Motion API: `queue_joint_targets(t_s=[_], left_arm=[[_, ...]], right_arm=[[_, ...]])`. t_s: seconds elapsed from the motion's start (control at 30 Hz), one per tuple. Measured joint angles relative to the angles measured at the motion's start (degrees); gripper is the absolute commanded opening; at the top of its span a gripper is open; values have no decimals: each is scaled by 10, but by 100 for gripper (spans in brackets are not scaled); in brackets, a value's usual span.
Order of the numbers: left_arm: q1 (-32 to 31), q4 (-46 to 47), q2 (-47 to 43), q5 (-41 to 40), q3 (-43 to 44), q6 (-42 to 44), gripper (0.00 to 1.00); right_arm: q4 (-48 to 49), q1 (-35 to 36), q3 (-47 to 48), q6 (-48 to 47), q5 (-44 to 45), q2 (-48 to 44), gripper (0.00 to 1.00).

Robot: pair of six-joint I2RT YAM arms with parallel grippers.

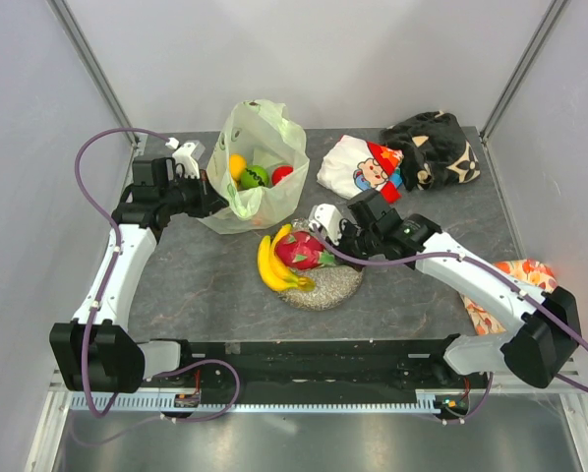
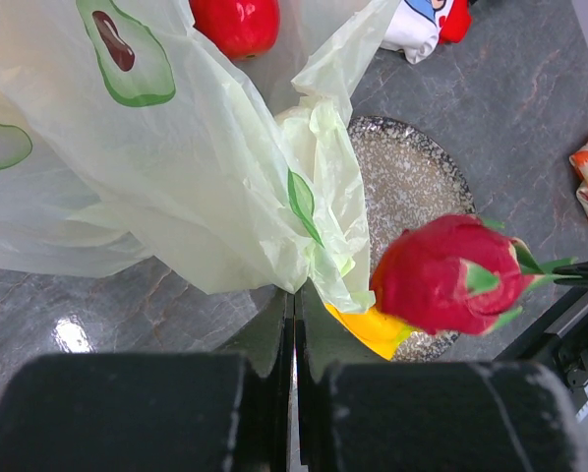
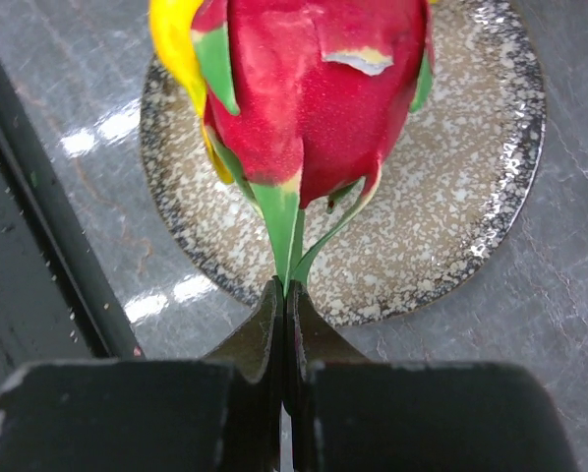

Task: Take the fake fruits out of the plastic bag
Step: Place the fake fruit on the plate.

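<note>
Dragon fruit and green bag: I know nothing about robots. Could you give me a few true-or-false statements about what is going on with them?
1. The right gripper pinches a green leaf tip of the dragon fruit. True.
2. The dragon fruit sits inside the plastic bag. False: it is outside the bag, over the speckled dish.
3. The left gripper is closed on the bag's edge. True.
4. The bag is empty. False: a red apple, a green lime and a yellow-orange fruit show in its mouth.
</note>
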Motion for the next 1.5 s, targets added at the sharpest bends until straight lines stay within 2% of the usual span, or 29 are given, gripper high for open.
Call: queue_joint_targets(t_s=[0.3,0.6,0.87,1.17,1.5], left_arm=[[0,0,-1,0,0,0,2],[0,0,0,0,0,0,2],[0,-1,1,0,0,0,2],[0,-5,9,-2,0,0,2],[0,-5,16,-12,0,0,2]], right_arm=[[59,-25,-41,21,39,-14,0],[76,-54,-74,-55,38,-24,0],[113,-57,-86,-130,36,40,0],[170,-95,-62,-159,30,127,0],[132,-83,-43,-203,-26,133,0]])
